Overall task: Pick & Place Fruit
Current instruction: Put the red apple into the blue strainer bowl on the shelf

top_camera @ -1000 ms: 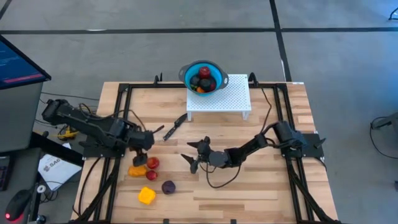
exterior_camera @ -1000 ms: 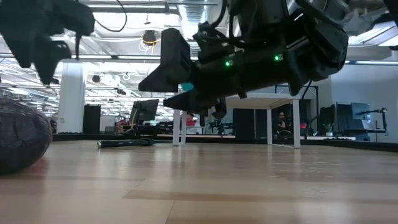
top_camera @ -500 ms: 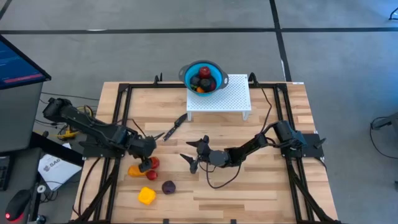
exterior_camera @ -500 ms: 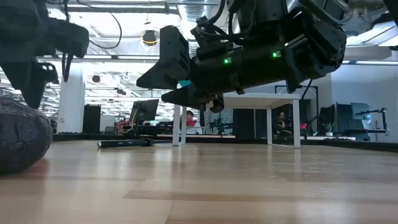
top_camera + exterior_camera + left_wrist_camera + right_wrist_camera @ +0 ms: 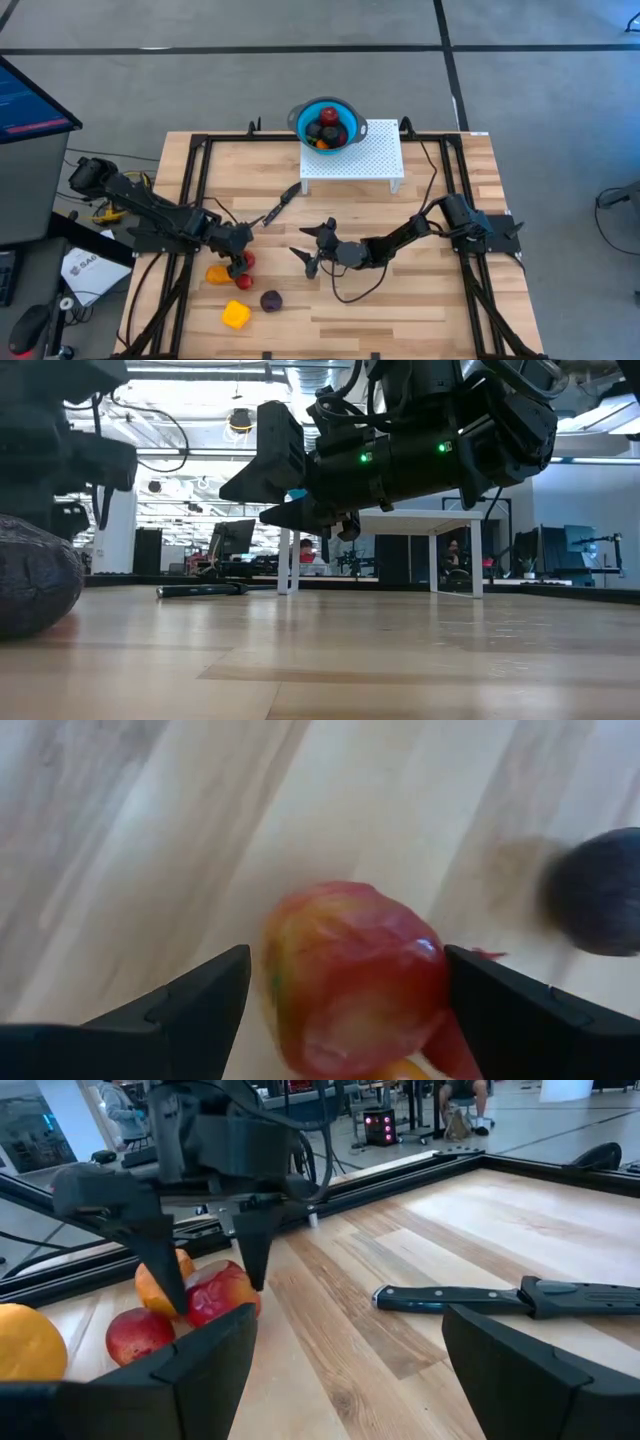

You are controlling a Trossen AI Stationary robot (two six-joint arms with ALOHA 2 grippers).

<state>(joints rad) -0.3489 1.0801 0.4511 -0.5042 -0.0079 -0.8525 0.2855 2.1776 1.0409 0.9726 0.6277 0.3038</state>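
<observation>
- My left gripper (image 5: pixel 238 264) hangs over the cluster of loose fruit near the left front of the table (image 5: pixel 420 300), its jaws spread wide and holding nothing; the red fruit (image 5: pixel 352 978) sits between my two fingers (image 5: pixel 175 1012) in the left wrist view, not yet pinched.
- My right gripper (image 5: pixel 312 251) waits above the middle of the table, jaws likewise apart and empty, just short of the black knife (image 5: pixel 280 204).
- Other loose fruit: an orange fruit (image 5: pixel 219 273) just beside the red one, a dark purple fruit (image 5: pixel 270 300) near it, and a blocky yellow fruit (image 5: pixel 236 315) nearest the front edge.
- Several fruits already lie in the blue bowl (image 5: pixel 299 118) on the white stand (image 5: pixel 352 160) at the far side.
- Handling, as I judge it: the red fruit looks a light, hard, glossy toy, rounded and likely to squirt out or roll if pinched off-centre.
- Best hold, in my view: across its widest girth, fingers square to the sides, clear of the neighbouring orange fruit.
</observation>
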